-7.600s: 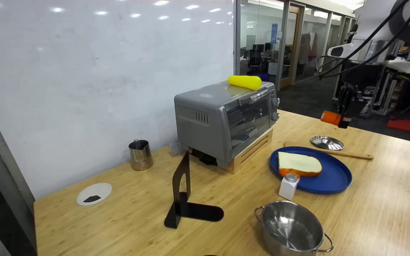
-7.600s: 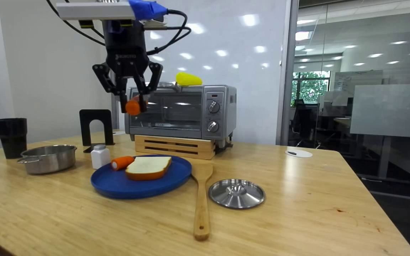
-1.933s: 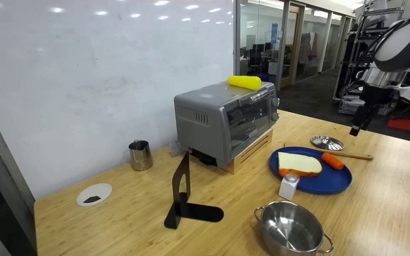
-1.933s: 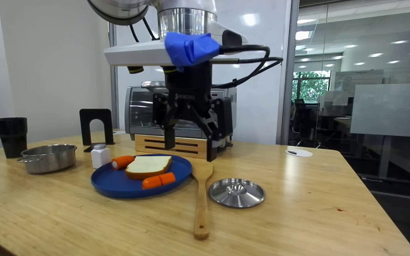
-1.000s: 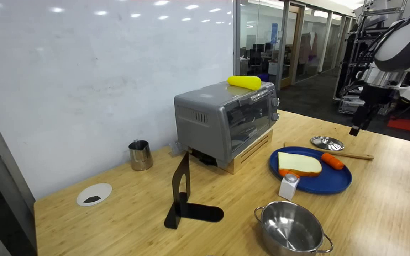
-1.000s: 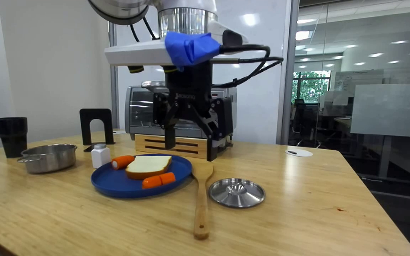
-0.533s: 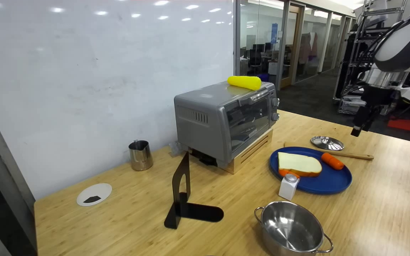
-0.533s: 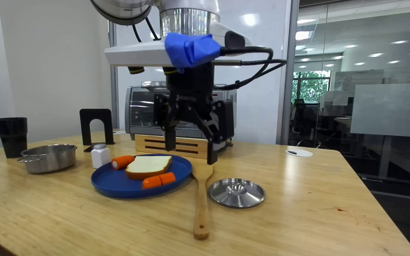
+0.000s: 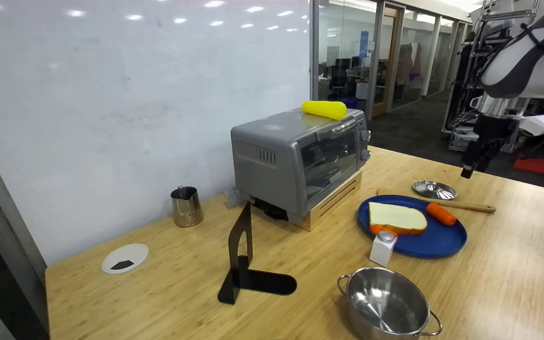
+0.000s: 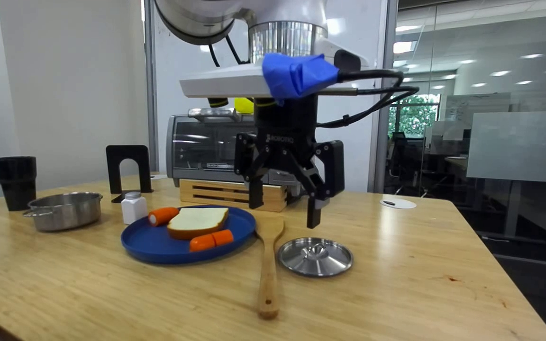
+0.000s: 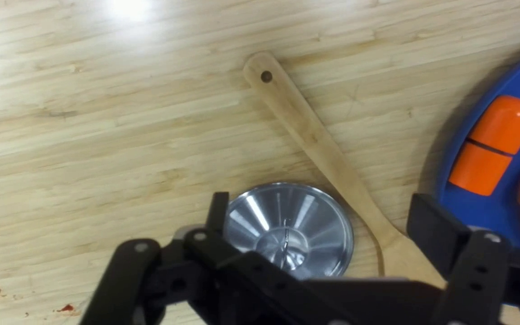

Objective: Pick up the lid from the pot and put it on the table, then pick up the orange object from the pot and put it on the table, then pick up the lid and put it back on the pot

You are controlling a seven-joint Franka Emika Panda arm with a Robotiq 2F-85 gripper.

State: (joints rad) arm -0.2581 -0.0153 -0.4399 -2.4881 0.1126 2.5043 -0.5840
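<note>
Lid (image 10: 315, 261) seen flat on table (image 10: 396, 293), just beside wooden spatula (image 10: 268, 265), w/ gripper (image 10: 284, 212) spread wide above, nothing gripped; judged stiff, prob. light & slippery (polished steel), so to be pinched by ctr. handle (image 10: 317, 251).

The worktop (image 11: 106, 149) is smooth light wood with visible grain and a soft sheen, spotted reddish near one edge. The pot (image 10: 68, 214) and lid (image 11: 296, 216) are polished, reflective metal. The orange carrot (image 11: 503, 119) looks like smooth, semi-gloss plastic; the blue plate (image 10: 159, 242) likewise, with a duller finish. The spatula (image 11: 323, 144) is matt wood. The jug (image 9: 188, 210), by the worktop's wall-side edge, is satin-looking metal. The bookend (image 10: 128, 152) and gripper (image 10: 285, 214) are chiefly matt black.
</note>
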